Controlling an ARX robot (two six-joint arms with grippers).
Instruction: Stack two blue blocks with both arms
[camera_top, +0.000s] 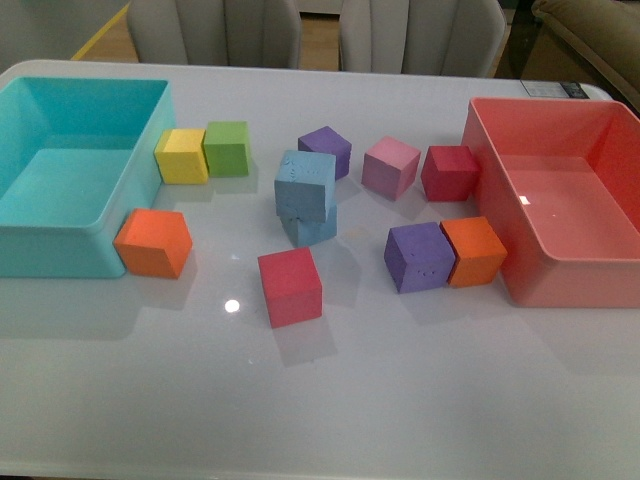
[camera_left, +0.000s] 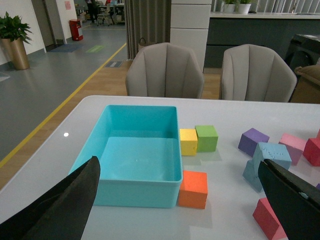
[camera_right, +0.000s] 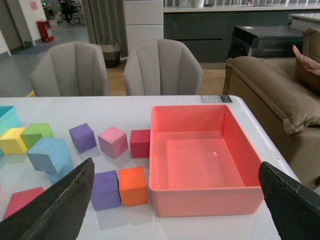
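Note:
The two blue blocks stand in the middle of the table, one on the other. The upper blue block (camera_top: 305, 183) sits skewed and slightly tilted on the lower blue block (camera_top: 310, 228). The pair also shows in the left wrist view (camera_left: 274, 154) and in the right wrist view (camera_right: 48, 153). Neither arm appears in the front view. My left gripper (camera_left: 180, 207) is open and empty, back from the table near the turquoise bin. My right gripper (camera_right: 175, 207) is open and empty in front of the red bin. Both are well away from the stack.
A turquoise bin (camera_top: 60, 250) stands at the left and a red bin (camera_top: 560, 285) at the right. Loose cubes surround the stack: yellow (camera_top: 181, 156), green (camera_top: 228, 148), orange (camera_top: 153, 243), red (camera_top: 290, 287), purple (camera_top: 419, 257), pink (camera_top: 390, 166). Chairs (camera_left: 165, 70) stand behind the table.

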